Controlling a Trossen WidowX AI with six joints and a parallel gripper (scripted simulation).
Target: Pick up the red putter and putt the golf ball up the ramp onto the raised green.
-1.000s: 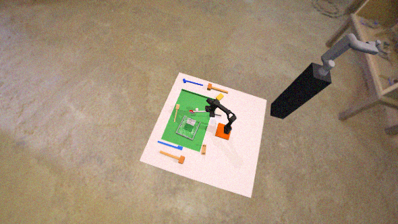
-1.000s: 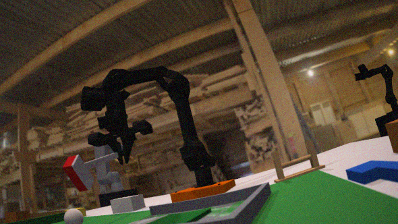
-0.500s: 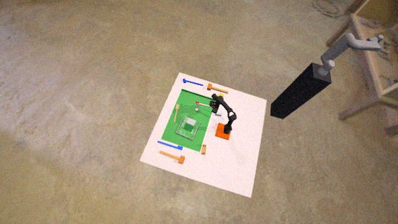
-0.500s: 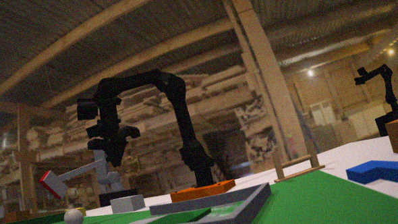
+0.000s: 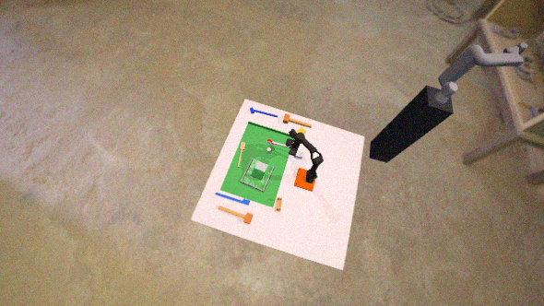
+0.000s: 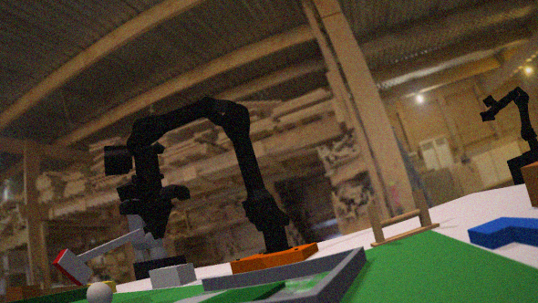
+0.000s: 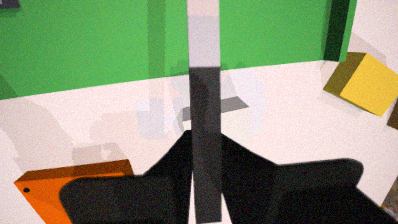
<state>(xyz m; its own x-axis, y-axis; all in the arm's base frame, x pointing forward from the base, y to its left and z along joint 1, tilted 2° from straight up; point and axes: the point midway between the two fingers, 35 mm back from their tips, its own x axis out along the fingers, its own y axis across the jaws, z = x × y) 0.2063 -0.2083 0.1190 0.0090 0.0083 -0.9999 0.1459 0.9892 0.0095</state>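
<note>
The gripper [image 5: 291, 145] [image 6: 157, 232] [image 7: 205, 134] is shut on the putter's handle, above the mat's edge. The putter [image 5: 277, 144] [image 6: 111, 245] [image 7: 204, 45] slants down from it to a pale head with a red face, which looks raised off the mat in the exterior view. The white golf ball [image 5: 269, 149] [image 6: 99, 292] rests on the green mat [image 5: 233, 177] [image 7: 100, 45], a short gap from the head. The head is on the ball's side away from the grey-walled frame [image 5: 269, 180] [image 6: 348, 271] around the raised green. Head and ball are outside the wrist view.
A yellow block [image 5: 301, 131] [image 7: 372, 85] lies beyond the mat's corner. The orange arm base [image 5: 304, 180] [image 6: 274, 259] [image 7: 42, 195] is beside the mat. Blue and orange mallet-like tools lie around it, and a tan one [image 5: 241, 154] lies on it. A small wooden rack [image 5: 278, 204] [image 6: 406, 235] stands near its corner.
</note>
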